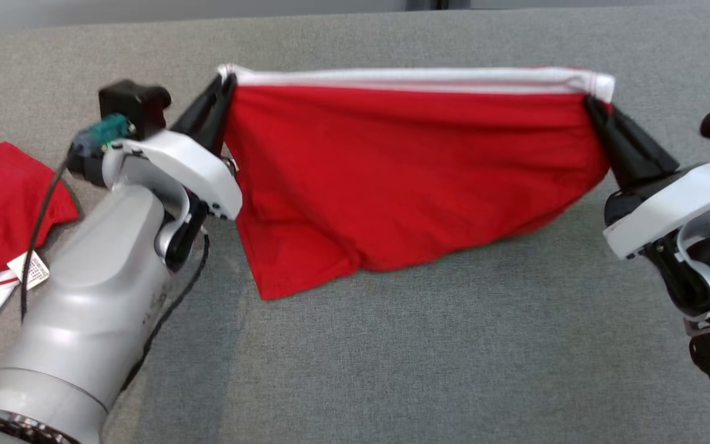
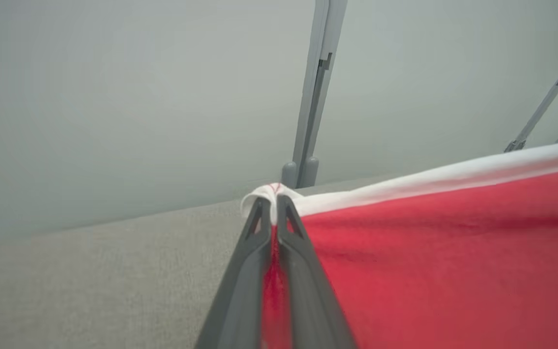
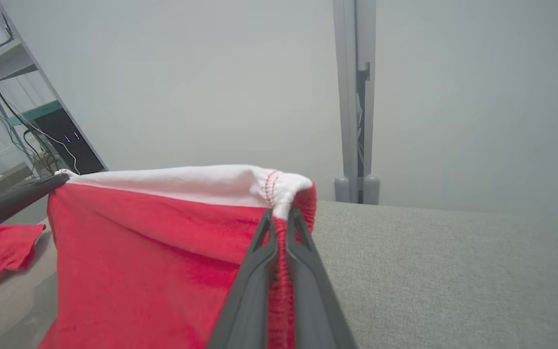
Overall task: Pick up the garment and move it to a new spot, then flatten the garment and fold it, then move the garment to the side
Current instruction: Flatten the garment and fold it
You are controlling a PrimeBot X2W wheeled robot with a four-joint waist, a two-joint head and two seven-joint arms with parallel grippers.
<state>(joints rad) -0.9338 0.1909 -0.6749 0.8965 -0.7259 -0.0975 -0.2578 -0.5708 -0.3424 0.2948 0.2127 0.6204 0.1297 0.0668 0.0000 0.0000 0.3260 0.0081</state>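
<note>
Head view: the red garment (image 1: 392,179) hangs stretched across the middle of the frame, its white band (image 1: 416,79) running along the top edge. The left gripper (image 1: 224,86), in the upper left, is clamped on the band's left corner. The right gripper (image 1: 594,106), at the right, is clamped on the opposite corner. The garment's lower edge sags, and its lowest folds touch the grey fabric-covered desk (image 1: 429,357) below centre. A second red cloth (image 1: 4,203) lies flat at the left edge of the frame, well apart from the held garment, with a white label (image 1: 29,270) at its lower side.

In the left wrist view, the left gripper (image 2: 269,206) has its two dark fingers (image 2: 242,271) pressed together on a bunched fold of white band. The garment (image 2: 453,252) spreads away to the right of the frame.

In the right wrist view, the right gripper (image 3: 281,218) is likewise closed on the band's corner, with red stitching just above the tips. The garment (image 3: 138,252) hangs to the left of the frame. The left gripper (image 3: 17,198) pinches its far corner at the left edge, and the second red cloth (image 3: 7,245) lies on the desk (image 3: 453,271) beneath it.
</note>
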